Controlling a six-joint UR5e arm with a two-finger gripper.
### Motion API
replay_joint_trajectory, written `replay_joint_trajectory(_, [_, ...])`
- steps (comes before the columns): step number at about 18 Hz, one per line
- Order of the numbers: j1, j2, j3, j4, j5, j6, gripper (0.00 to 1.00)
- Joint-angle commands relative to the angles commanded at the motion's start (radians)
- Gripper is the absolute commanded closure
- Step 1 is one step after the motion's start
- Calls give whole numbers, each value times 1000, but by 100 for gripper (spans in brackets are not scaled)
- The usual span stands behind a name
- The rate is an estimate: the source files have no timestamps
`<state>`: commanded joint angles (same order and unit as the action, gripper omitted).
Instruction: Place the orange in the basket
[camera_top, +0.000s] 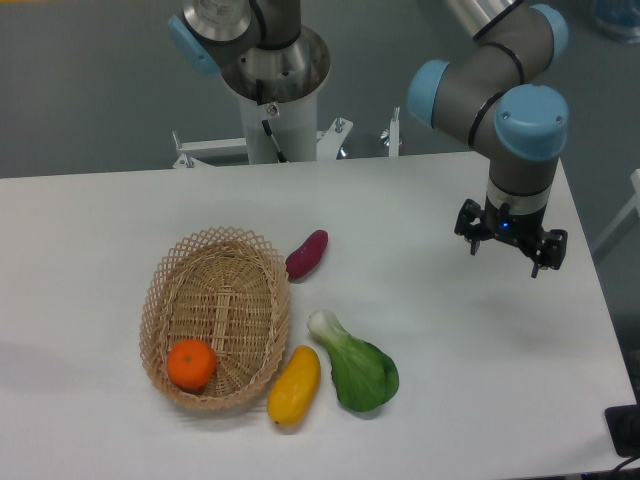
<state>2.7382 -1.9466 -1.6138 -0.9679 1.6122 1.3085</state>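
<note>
Resting in the basket (170, 283) at near left, the firm, smooth orange (191, 363) looked light, best pinched across its middle, while the spread gripper (510, 251) hung empty at right.

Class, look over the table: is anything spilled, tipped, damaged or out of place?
Nothing stands out. The orange sits inside the basket, the other produce lies intact on the table, and the claw hangs empty at the right.
</note>
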Motion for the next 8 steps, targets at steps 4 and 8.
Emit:
replay_joint_trajectory(4, [6, -9, 2, 3, 6, 0, 0])
replay_joint_trajectory(8, [15, -28, 22, 0, 11, 41, 0])
